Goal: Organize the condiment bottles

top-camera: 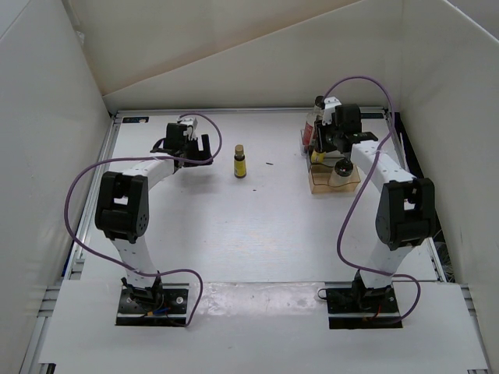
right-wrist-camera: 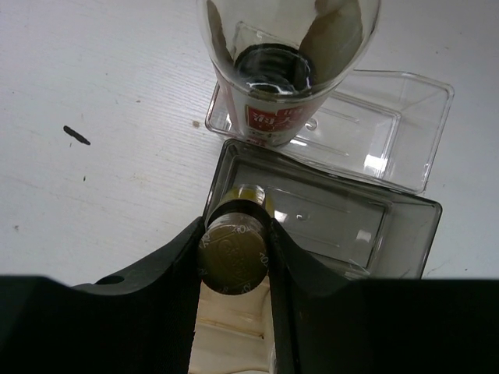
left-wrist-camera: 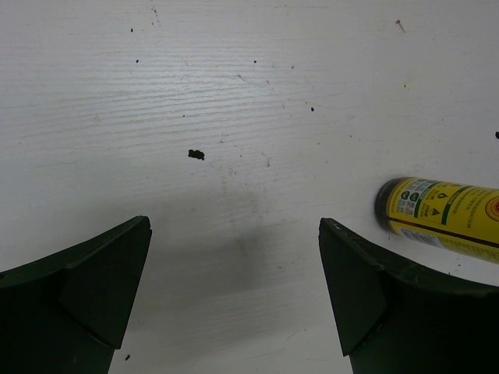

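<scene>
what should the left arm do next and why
Probably slide the left gripper to its right: its jaws stand open over the bare white table, and the tiny amber glass bottle with a yellow label stands beyond the right-hand jaw, not between them.

The left gripper (left-wrist-camera: 234, 226) shows two dark, wedge-shaped fingers (left-wrist-camera: 93, 296) at 7 and 5 o'clock, spread wide, with white, faintly grained tabletop (left-wrist-camera: 234, 93) between them. At 3 o'clock a small dark bottle with a yellow printed label (left-wrist-camera: 444, 214) runs off the frame edge, near the 5 o'clock finger. A tiny dark speck (left-wrist-camera: 196, 154) lies near centre.
</scene>
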